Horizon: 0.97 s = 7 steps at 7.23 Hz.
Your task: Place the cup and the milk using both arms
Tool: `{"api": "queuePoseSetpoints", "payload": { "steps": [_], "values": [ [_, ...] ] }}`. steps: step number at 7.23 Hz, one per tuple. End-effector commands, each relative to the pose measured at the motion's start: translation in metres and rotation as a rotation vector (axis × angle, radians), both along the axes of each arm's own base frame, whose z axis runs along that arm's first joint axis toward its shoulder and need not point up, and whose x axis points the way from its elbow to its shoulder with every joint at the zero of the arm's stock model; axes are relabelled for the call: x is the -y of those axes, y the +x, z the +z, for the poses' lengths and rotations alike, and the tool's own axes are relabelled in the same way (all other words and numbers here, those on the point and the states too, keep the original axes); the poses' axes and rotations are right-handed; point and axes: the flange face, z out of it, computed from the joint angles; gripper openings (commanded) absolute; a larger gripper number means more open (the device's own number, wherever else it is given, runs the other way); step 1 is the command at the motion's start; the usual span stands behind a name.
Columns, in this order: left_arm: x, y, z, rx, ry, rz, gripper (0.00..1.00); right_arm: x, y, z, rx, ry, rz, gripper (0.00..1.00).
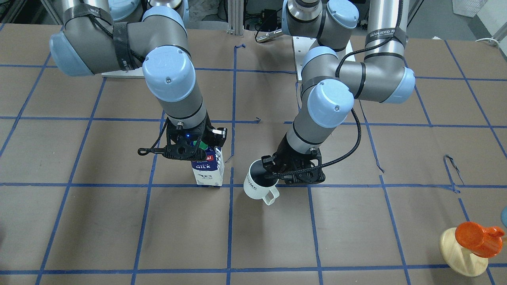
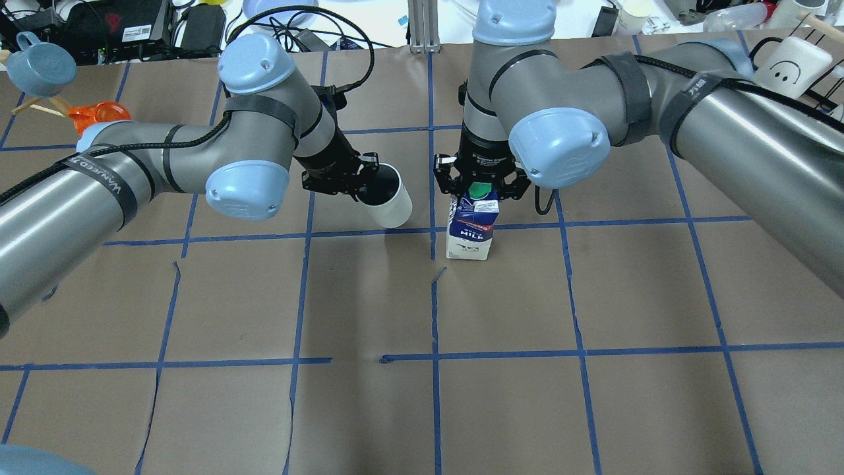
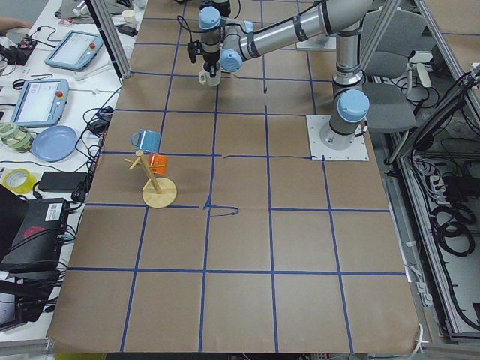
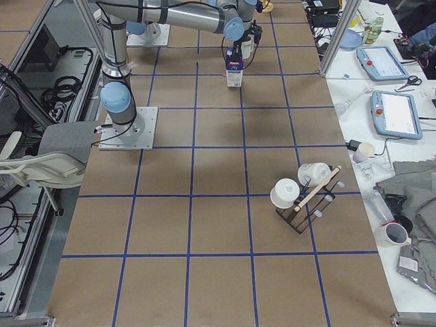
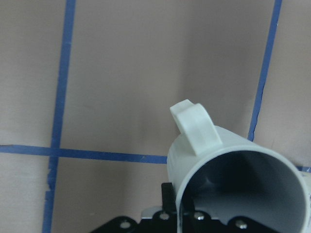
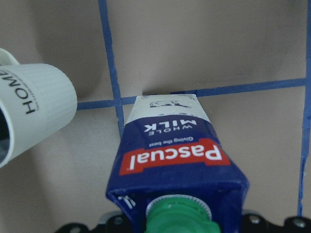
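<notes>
Left gripper (image 2: 361, 183) pinches a tilted white ceramic mug (image 2: 390, 206) by its rim, right gripper (image 2: 480, 190) clasps a blue-white milk carton (image 2: 469, 236) below

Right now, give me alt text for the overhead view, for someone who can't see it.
The left gripper holds a white cup tilted by its rim; beside it, the right gripper grips the top of an upright milk carton. The table is brown paper with blue tape lines.
</notes>
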Motion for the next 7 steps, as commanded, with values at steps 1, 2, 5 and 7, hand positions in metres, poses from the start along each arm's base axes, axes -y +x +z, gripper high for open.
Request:
{"api": "queuePoseSetpoints", "payload": {
  "steps": [1, 2, 5, 7],
  "values": [
    [-0.004, -0.017, -0.007, 0.011, -0.003, -0.017, 0.00, 0.002, 0.002, -0.007, 0.002, 0.000, 0.001, 0.54],
    [-0.007, -0.019, -0.012, 0.076, 0.000, -0.003, 0.00, 0.003, 0.005, -0.012, -0.001, 0.003, 0.004, 0.54],
    [-0.013, -0.029, -0.017, 0.079, 0.013, 0.007, 0.00, 0.005, 0.006, -0.013, 0.000, 0.000, 0.004, 1.00],
    [-0.018, -0.035, -0.022, 0.080, 0.032, -0.004, 0.00, 0.015, 0.001, 0.017, 0.000, -0.056, 0.006, 1.00]
  ]
}}
